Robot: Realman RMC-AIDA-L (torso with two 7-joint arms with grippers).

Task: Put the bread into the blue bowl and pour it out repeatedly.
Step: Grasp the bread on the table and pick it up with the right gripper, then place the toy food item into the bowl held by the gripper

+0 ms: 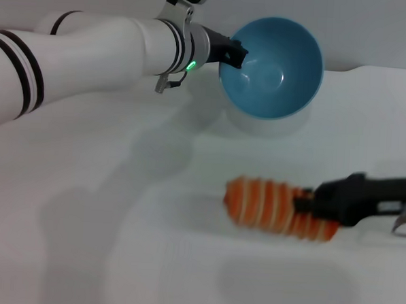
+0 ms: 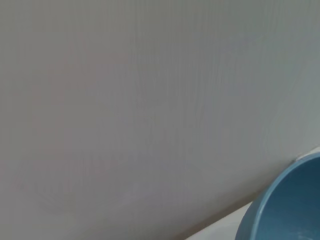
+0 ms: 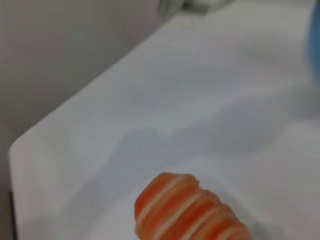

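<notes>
The left gripper (image 1: 237, 54) clamps the near-left rim of the blue bowl (image 1: 272, 67) and holds it tipped above the white table (image 1: 116, 243), its hollow facing the head camera and nothing inside it; the white left arm (image 1: 79, 53) reaches in from the left, a green light glowing at its wrist. Lower right, the black right gripper (image 1: 308, 202) is closed on the bread (image 1: 275, 209), gripping it at its right end. The striped orange loaf lies roughly level, ridged side up, low over the table, well apart from the bowl and nearer the camera. In the right wrist view the bread's (image 3: 187, 212) free end juts out over the tabletop. The left wrist view catches only a slice of the bowl's rim (image 2: 285, 210) against a grey wall (image 2: 125, 100).
</notes>
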